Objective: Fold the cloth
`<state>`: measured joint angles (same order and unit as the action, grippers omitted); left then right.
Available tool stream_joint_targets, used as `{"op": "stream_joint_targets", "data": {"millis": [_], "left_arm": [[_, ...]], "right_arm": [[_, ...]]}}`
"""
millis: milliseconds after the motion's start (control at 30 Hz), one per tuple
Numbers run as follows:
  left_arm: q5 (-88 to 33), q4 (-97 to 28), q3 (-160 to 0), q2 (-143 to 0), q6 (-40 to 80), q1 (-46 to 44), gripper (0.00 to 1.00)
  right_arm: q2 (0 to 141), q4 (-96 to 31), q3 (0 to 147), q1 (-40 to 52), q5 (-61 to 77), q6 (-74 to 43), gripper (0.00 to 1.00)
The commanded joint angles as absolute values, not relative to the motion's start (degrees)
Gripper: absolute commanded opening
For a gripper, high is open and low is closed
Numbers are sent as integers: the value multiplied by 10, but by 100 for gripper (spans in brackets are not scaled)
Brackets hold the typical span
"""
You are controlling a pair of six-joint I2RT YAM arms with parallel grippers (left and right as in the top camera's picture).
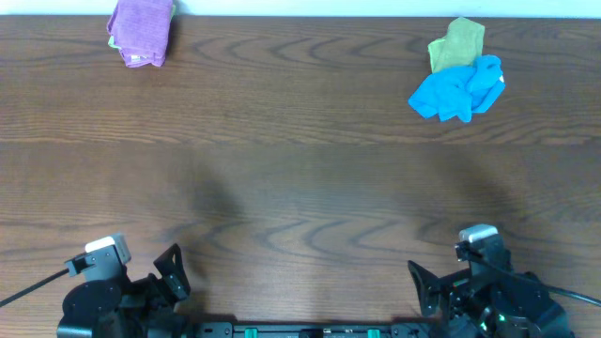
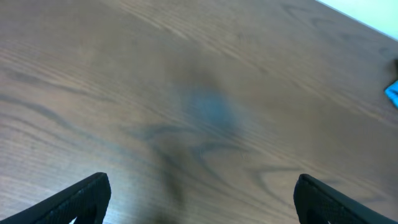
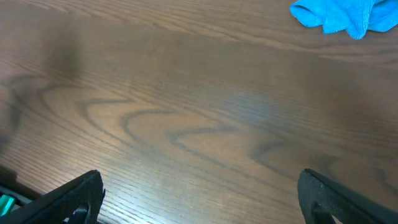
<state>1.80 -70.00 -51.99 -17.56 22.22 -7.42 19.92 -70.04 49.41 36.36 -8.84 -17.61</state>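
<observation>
Left gripper (image 2: 205, 208): jaws spread wide, only tabletop showing between. Black fingers (image 2: 84, 199) poke in at near-left and near-right corners. Brown wood-grain table (image 2: 124, 74) fills view. Soft dark shadow (image 2: 199, 112) mid-frame. Sliver of blue cloth (image 2: 393, 93) at right edge. Pale strip (image 2: 373, 12) past table's far-right corner.

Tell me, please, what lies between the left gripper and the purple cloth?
Only bare table separates the left gripper and the cloth, per the overhead view.
</observation>
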Motion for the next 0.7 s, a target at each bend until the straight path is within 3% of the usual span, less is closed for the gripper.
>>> {"op": "stream_joint_targets", "data": {"millis": [0, 433, 667], "left_arm": [[50, -693, -520, -176, 214, -76, 95], [88, -364, -345, -175, 127, -51, 95], [75, -331, -297, -139, 106, -13, 95]], "right_arm": [[196, -701, 494, 368, -90, -184, 99], [196, -701, 494, 368, -90, -184, 99], [196, -701, 495, 368, -90, -184, 99]]}}
